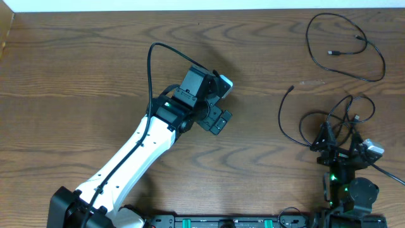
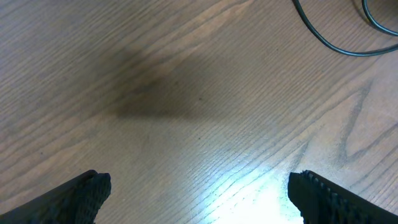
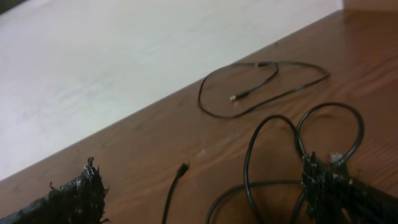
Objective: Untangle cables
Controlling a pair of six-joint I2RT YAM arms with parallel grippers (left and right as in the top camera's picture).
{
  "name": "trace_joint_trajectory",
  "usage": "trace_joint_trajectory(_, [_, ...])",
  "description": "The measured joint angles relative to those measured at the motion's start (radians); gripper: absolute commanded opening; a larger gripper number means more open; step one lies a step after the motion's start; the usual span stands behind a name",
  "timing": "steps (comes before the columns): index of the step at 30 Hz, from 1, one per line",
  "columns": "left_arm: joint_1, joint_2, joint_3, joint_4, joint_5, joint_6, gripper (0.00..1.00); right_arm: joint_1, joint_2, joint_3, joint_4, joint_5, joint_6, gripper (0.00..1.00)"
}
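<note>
Currently: approach step; no cable gripped.
At centre, left gripper (image 1: pixel 218 101), jaws wide apart, hovers over bare grained table (image 1: pixel 95 63). At 1 o'clock, a thin black loop (image 1: pixel 345 50) lies free. At 4 o'clock, right gripper (image 1: pixel 338 144), jaws spread, stands over the tangle (image 1: pixel 332 120) of limp black cords; next move, likely: pinch a single strand.
</note>
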Motion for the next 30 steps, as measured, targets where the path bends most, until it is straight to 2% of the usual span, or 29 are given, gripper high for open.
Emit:
trace_joint_trajectory(11, [0.0,0.0,0.0,0.0,0.0,0.0,0.98,0.0,0.0,-0.012,0.013,0.045,-0.026,0.99])
trace_joint_trajectory(21, [0.0,0.0,0.0,0.0,0.0,0.0,0.98,0.0,0.01,-0.012,0.013,0.05,-0.231,0.99])
trace_joint_trajectory(30, [0.0,0.0,0.0,0.0,0.0,0.0,0.98,0.0,0.003,-0.012,0.013,0.05,-0.278,0.99])
